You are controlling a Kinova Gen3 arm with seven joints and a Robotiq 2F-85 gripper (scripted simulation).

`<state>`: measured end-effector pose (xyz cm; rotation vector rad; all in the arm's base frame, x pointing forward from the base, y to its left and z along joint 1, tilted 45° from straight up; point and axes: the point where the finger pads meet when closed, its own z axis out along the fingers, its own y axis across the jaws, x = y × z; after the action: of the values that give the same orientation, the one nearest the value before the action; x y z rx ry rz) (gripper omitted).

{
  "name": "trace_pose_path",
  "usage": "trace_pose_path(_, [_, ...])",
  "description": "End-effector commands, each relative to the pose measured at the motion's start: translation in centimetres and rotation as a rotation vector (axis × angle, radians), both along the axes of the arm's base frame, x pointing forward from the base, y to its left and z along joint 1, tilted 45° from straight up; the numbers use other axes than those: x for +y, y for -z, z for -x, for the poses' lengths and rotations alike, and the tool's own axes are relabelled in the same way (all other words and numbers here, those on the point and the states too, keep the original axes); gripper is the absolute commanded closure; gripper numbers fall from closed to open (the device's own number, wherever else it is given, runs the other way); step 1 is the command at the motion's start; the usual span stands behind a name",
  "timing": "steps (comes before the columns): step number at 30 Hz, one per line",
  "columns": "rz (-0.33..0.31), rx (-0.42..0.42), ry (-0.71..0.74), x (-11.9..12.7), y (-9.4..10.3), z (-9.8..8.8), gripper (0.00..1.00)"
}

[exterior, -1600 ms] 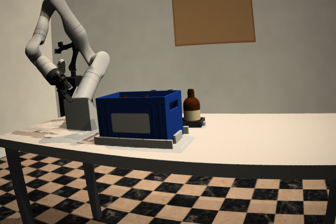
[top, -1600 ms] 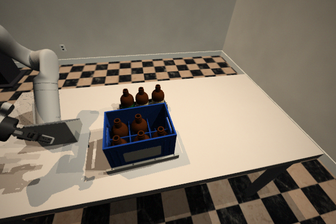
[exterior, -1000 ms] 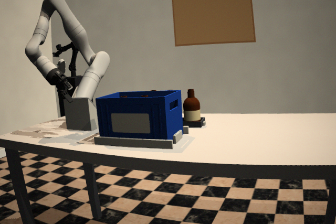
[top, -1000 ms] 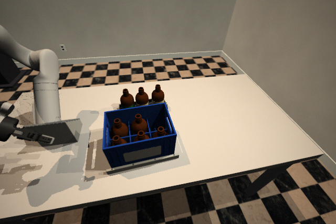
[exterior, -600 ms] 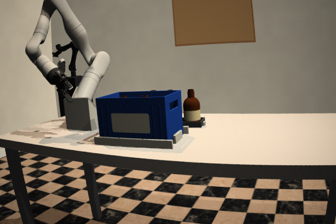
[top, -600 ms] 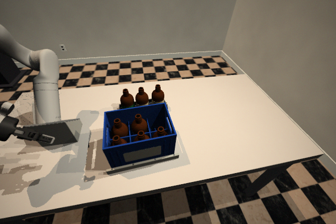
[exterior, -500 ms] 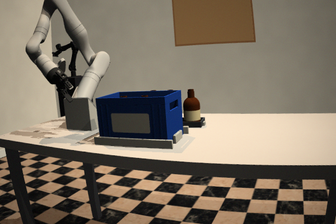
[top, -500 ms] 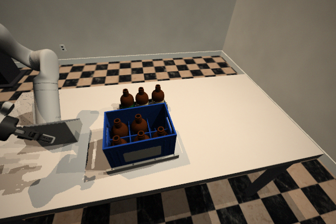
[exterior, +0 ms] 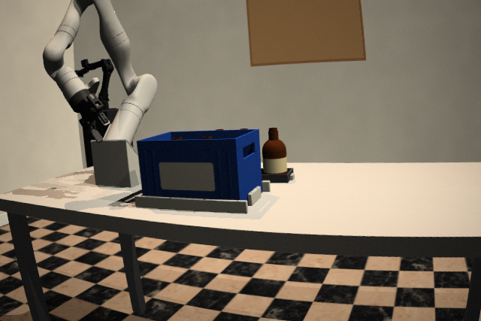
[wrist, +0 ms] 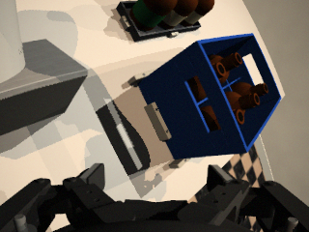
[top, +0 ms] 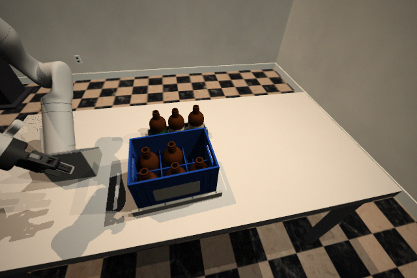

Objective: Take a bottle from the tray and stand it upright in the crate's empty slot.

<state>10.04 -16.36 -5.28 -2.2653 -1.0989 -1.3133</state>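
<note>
The gripper (top: 58, 166) hangs at the left end of the tabletop (top: 286, 153), well apart from the crate (top: 174, 180); its fingers (top: 68, 168) stand fully apart and hold nothing. Three bottles (top: 175, 120) stand upright in the tray (exterior: 277, 176), just behind the crate. The crate holds five bottles; its rear right slot (top: 199, 148) is empty.

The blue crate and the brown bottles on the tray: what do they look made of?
The blue slotted crate looks like moulded matte plastic: uniform colour, ribbed walls, cut-out handles, a grey label panel. The brown round-shouldered bottles on the tray look like amber glass, though opaque brown plastic is possible; their surface shows only a dull sheen, with pale or green label bands. The dark shallow tray looks like matte plastic.
</note>
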Motion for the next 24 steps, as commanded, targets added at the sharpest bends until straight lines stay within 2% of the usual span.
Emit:
trace_pose_path(1, [0.044,0.006,-0.093,-0.8,-0.4,-0.9,0.00])
trace_pose_path(3, [0.044,0.006,-0.093,-0.8,-0.4,-0.9,0.00])
trace_pose_path(12, [0.166,0.013,-0.405,-2.2,-1.9,-3.8,0.00])
trace_pose_path(15, [0.183,0.013,-0.445,-2.4,-2.1,-4.2,0.00])
trace_pose_path(17, [0.217,0.011,-0.529,-2.7,-2.7,-5.3,0.00])
trace_pose_path(20, [0.217,0.011,-0.529,-2.7,-2.7,-5.3,0.00])
trace_pose_path(22, [0.254,0.009,-0.616,-2.9,-3.2,-6.4,0.00])
trace_pose_path(24, [0.254,0.009,-0.616,-2.9,-3.2,-6.4,0.00])
